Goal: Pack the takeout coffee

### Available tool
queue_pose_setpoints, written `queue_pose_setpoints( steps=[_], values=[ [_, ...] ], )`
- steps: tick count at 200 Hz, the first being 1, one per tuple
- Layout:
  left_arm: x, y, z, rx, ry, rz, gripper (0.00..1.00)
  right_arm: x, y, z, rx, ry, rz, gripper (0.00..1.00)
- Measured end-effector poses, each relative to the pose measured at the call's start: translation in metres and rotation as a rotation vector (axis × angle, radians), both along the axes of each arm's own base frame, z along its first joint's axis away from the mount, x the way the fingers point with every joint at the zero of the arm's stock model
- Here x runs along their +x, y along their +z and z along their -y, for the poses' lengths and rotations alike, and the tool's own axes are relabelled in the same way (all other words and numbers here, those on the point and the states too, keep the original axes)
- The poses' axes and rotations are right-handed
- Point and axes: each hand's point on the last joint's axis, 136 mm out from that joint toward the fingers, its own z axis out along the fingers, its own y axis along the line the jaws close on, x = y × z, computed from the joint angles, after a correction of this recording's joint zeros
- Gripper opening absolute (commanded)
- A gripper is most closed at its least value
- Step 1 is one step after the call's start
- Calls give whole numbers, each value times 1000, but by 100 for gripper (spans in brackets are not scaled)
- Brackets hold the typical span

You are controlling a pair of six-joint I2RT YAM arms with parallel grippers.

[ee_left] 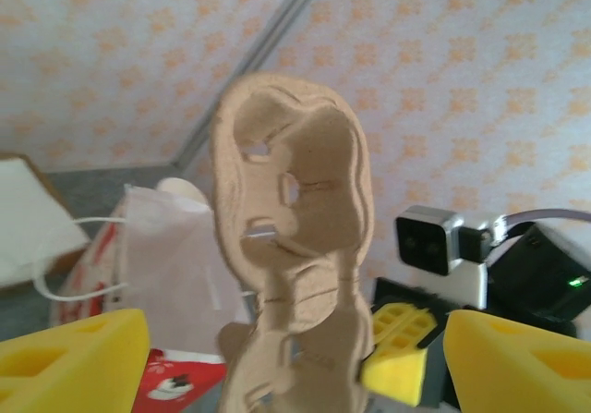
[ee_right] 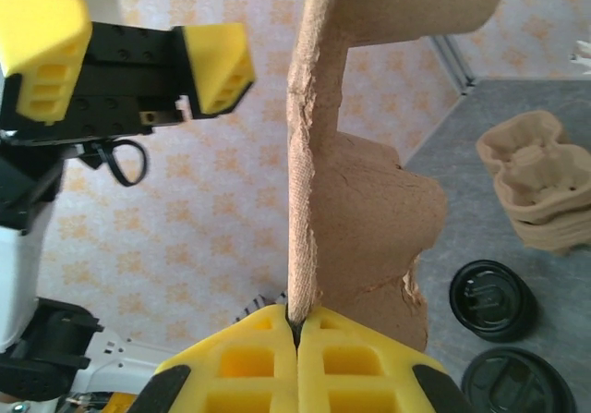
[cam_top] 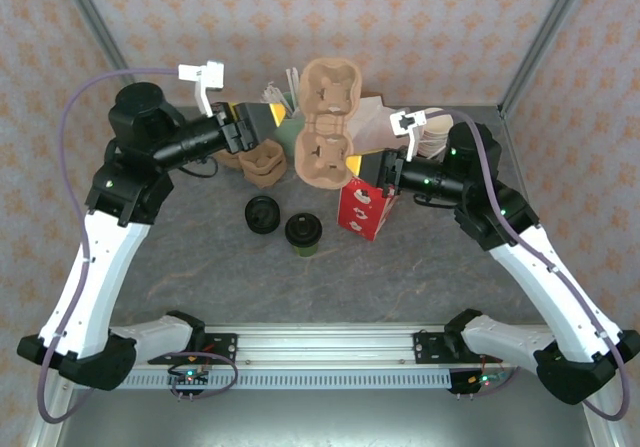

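The takeout coffee [cam_top: 303, 233], a short dark-green cup with a black lid, stands on the grey table left of the red bag [cam_top: 365, 207]. A brown pulp cup carrier [cam_top: 328, 127] is held upright in the air behind them. My right gripper [cam_top: 358, 166] [ee_right: 297, 325] is shut on the carrier's thin edge [ee_right: 303, 200]. My left gripper [cam_top: 276, 118] [ee_left: 295, 367] is open, its yellow fingers [ee_left: 74, 358] wide apart to the left of the carrier [ee_left: 291, 219] without touching it. In the right wrist view the left gripper [ee_right: 129, 57] shows open at the upper left.
A black lid [cam_top: 263, 214] lies just left of the coffee. Stacked pulp carriers [cam_top: 262, 162] [ee_right: 540, 191] sit behind it. Cream stacked cups [cam_top: 432, 137] stand at the back right. A white plastic bag [ee_left: 175, 256] rests by the red bag [ee_left: 175, 381]. Papered walls close off the back.
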Motion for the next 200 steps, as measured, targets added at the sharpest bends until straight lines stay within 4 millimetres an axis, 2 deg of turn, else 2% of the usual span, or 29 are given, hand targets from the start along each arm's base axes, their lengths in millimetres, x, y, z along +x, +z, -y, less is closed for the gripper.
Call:
queue_pose_setpoints(
  steps=[14, 33, 73, 97, 107, 138, 200],
  values=[
    [-7, 4, -7, 32, 36, 28, 92, -1, -1, 5, -25, -22, -15, 0],
    [-17, 5, -11, 97, 82, 74, 93, -3, -5, 10, -59, -41, -52, 0],
    [-49, 9, 11, 276, 19, 208, 94, -14, -4, 17, -111, -44, -125, 0],
    [-52, 16, 19, 361, -14, 277, 86, -20, -3, 20, -134, -35, -167, 0],
    [-52, 15, 25, 398, -42, 305, 85, -23, -6, 21, -147, -30, -194, 0],
    [-51, -9, 47, 513, -146, 346, 86, -31, -22, 20, -192, 0, -281, 0],
    [-49, -60, 72, 700, -309, 378, 80, -35, -46, 11, -236, 72, -408, 0]
  ],
)
